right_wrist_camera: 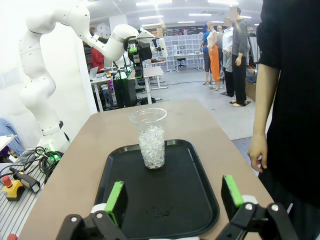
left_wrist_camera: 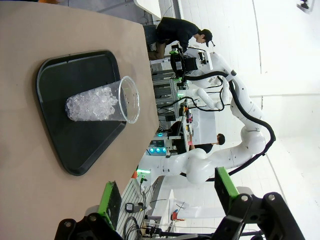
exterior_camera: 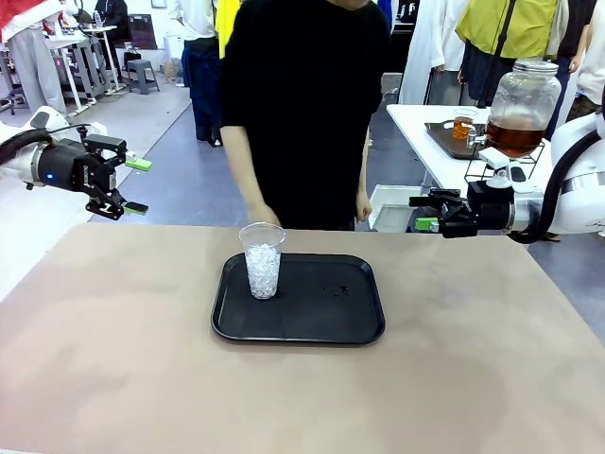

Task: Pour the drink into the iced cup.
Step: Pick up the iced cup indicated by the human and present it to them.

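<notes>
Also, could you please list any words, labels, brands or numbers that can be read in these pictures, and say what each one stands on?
No text can be read.
The clear plastic cup of ice, the black tray and the glass dispenser jar carry no visible print.
Any print on the far shelving is too small and blurred to read.

The person (exterior_camera: 302, 104) is cut off at the neck by the top edge. The jar's (exterior_camera: 522, 95) stand is partly hidden behind the right arm (exterior_camera: 577, 194). A finger of the right hand (right_wrist_camera: 174, 196) hides one near corner of the tray (right_wrist_camera: 185, 185). The counter's (exterior_camera: 113, 359) near corners are cut off.
</notes>
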Motion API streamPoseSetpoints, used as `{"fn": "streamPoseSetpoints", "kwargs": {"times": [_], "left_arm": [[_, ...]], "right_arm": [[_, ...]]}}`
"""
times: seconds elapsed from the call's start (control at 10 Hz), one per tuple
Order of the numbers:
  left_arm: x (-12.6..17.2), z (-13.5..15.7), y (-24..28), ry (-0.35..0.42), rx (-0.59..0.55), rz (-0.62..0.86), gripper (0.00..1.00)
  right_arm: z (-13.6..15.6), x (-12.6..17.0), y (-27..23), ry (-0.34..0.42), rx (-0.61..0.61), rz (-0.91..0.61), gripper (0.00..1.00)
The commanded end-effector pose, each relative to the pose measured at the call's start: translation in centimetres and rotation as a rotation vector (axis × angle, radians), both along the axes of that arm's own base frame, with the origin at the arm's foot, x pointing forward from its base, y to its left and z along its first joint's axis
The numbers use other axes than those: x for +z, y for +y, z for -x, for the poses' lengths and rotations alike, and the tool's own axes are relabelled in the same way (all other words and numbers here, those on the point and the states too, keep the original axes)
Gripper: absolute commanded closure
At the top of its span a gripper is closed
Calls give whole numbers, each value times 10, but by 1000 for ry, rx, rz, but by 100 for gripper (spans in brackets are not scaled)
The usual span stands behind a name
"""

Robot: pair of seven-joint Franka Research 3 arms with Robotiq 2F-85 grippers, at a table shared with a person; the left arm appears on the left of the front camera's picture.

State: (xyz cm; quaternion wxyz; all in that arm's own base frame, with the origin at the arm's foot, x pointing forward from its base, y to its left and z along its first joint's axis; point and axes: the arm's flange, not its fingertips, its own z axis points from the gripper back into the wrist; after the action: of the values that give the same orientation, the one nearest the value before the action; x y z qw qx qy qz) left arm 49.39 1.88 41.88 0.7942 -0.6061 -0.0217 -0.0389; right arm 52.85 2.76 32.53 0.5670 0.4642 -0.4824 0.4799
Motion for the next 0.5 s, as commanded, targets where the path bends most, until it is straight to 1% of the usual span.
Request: {"fn": "streamPoseSetpoints", "kwargs": {"times": [0.0, 0.4], "left_arm": [[1, 2, -1, 6, 7, 5, 0], [1, 2, -1, 6, 7, 5, 0]], "right_arm": [[1, 2, -2, 13, 5, -9, 0], [1, 2, -2, 13, 5, -9, 0]]}}
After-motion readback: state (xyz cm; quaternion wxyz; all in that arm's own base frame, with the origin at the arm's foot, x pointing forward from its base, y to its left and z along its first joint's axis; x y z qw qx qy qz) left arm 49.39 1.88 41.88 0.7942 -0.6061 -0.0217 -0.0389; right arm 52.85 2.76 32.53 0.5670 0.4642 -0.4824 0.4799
